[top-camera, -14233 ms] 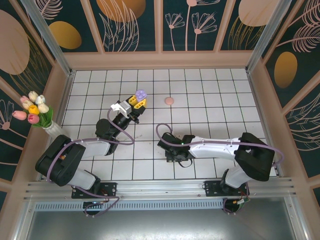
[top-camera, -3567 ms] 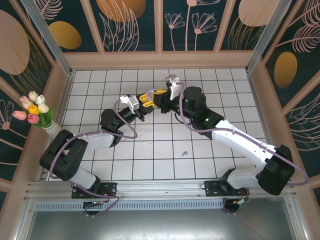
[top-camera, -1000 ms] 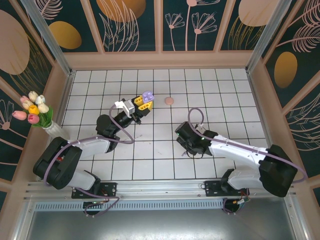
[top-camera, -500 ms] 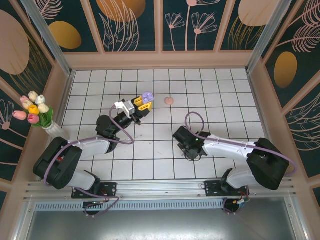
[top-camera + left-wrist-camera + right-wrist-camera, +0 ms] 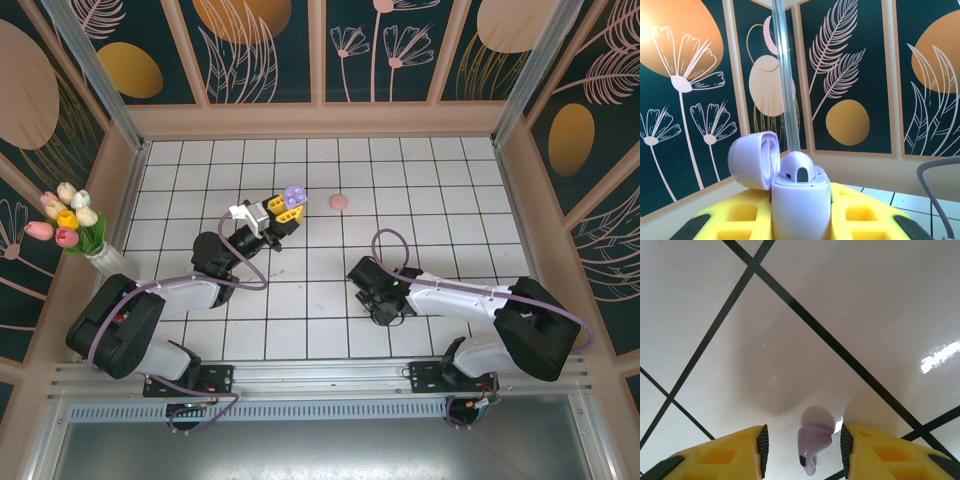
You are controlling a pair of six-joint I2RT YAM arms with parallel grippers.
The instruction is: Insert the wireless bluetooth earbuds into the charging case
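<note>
The purple charging case (image 5: 801,205) stands upright with its lid (image 5: 754,159) swung open, and my left gripper (image 5: 800,222) is shut on it. One purple earbud (image 5: 799,170) sits in the case. From above, the case (image 5: 293,194) is held over the mid-left tiles by the left gripper (image 5: 284,208). A second purple earbud (image 5: 813,442) lies on a white tile between the open fingers of my right gripper (image 5: 802,450), touching neither pad. My right gripper (image 5: 383,308) is low over the floor and hides that earbud from above.
A round pink disc (image 5: 340,201) lies on the tiles right of the held case. A vase of tulips (image 5: 70,225) stands at the left wall. Patterned walls enclose the tiled floor (image 5: 450,200).
The right arm has left the case and come down to the tile where the purple earbud lies, settling its open fingers around it. The left gripper has kept hold of the case.
</note>
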